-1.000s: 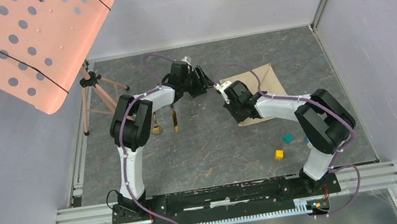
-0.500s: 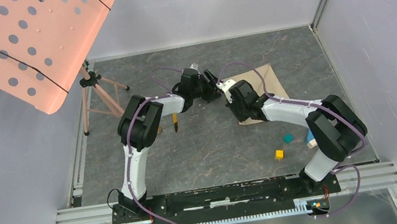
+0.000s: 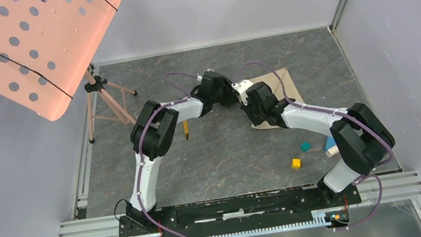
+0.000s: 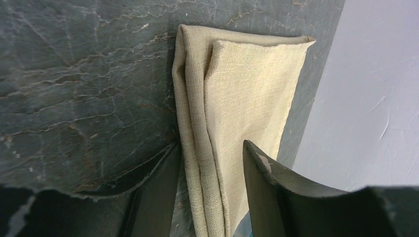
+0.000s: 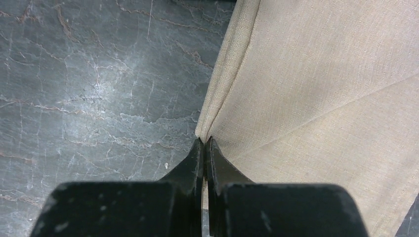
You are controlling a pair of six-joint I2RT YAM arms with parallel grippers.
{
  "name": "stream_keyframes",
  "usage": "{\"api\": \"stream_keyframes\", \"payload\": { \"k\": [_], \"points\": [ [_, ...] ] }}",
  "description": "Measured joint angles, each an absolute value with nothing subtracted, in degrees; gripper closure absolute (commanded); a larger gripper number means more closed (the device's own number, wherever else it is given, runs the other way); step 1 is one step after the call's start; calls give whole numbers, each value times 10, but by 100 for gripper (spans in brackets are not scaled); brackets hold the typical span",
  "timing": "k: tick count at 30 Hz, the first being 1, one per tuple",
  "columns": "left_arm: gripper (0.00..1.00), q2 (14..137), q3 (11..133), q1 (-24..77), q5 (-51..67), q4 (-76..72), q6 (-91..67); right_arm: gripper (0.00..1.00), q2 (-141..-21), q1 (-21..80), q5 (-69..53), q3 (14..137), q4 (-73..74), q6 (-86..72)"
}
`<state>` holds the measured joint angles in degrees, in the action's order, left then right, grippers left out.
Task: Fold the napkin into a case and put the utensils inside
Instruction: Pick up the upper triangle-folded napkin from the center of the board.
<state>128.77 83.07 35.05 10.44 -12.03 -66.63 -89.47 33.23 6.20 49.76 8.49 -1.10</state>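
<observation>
The folded napkin (image 3: 288,82) lies on the desk (image 3: 226,154) right of centre in the overhead view, where the right pincer (image 5: 204,139) is clenched on its left edge and the left pincer (image 4: 211,145) stands parted astride that folded edge, the knife (image 3: 186,131) lying apart at centre left.

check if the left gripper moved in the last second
Yes. The left gripper has swung right, away from the tripod and toward the napkin.

One napkin (image 3: 287,85). One utensil in sight, a gold knife (image 3: 185,131). Four small blocks: yellow (image 3: 296,163), teal (image 3: 305,146), cream, and a bluish one (image 3: 330,145), half hidden. One pink perforated stand (image 3: 28,51).
</observation>
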Motion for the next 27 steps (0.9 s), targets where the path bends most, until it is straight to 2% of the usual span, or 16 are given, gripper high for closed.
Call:
{"api": "stream_keyframes", "payload": {
  "k": [5,10,17,23,27],
  "points": [
    [45,1299,852,352,95,-104,-691,100,-894,328,51,497,74,-11],
    [57,1309,874,352,87,-82,-696,99,-894,323,43,489,66,-11],
    [97,1316,889,352,63,-46,-676,100,-892,322,22,485,64,-5],
    [98,1288,879,351,50,-7,-627,100,-867,335,-4,482,61,-22],
    [98,1180,826,338,10,90,-585,100,-833,378,-33,482,60,-57]
  ]
}}
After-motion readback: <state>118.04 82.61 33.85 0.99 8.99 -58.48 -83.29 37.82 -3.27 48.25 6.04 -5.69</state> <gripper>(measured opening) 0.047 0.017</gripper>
